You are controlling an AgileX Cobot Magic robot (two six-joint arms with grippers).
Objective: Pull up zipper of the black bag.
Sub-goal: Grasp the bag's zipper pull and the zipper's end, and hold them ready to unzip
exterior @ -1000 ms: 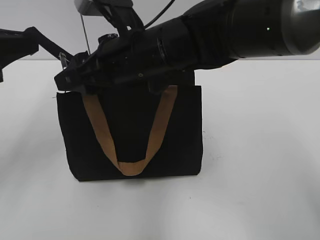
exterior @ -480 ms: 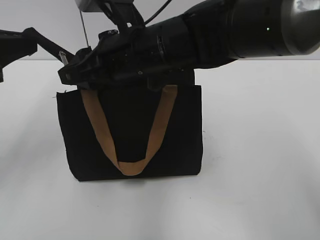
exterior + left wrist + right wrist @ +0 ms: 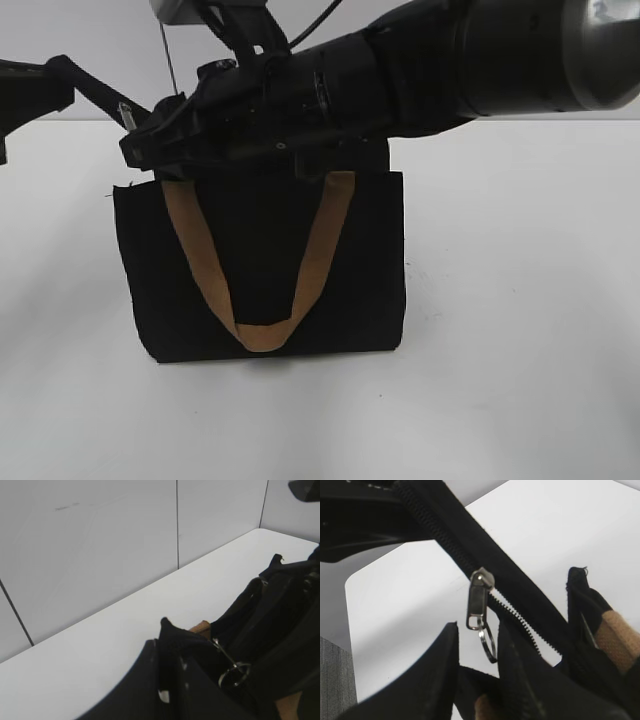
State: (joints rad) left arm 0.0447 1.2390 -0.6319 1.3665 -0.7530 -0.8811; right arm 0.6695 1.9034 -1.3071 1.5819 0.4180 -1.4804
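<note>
The black bag [image 3: 260, 260] stands upright on the white table, with a tan handle [image 3: 205, 265] hanging down its front. The silver pull tab [image 3: 127, 113] sits at the bag's top left end. My right gripper [image 3: 140, 152] reaches across from the right to that end. In the right wrist view its fingers [image 3: 477, 647] are apart, and the ring of the pull tab [image 3: 477, 600] hangs loose between them on the zipper line [image 3: 520, 615]. My left gripper [image 3: 170, 680] is shut on the bag's top corner fabric [image 3: 167, 630]. The pull ring [image 3: 234, 672] hangs just beside it.
The right arm [image 3: 450, 60] spans the top of the exterior view above the bag. The left arm [image 3: 35, 95] comes in from the far left. A white panelled wall [image 3: 100, 540] stands behind the table's far edge.
My right gripper and the pull tab have shifted slightly at the bag's top left end. The bag and the left arm have held still.
</note>
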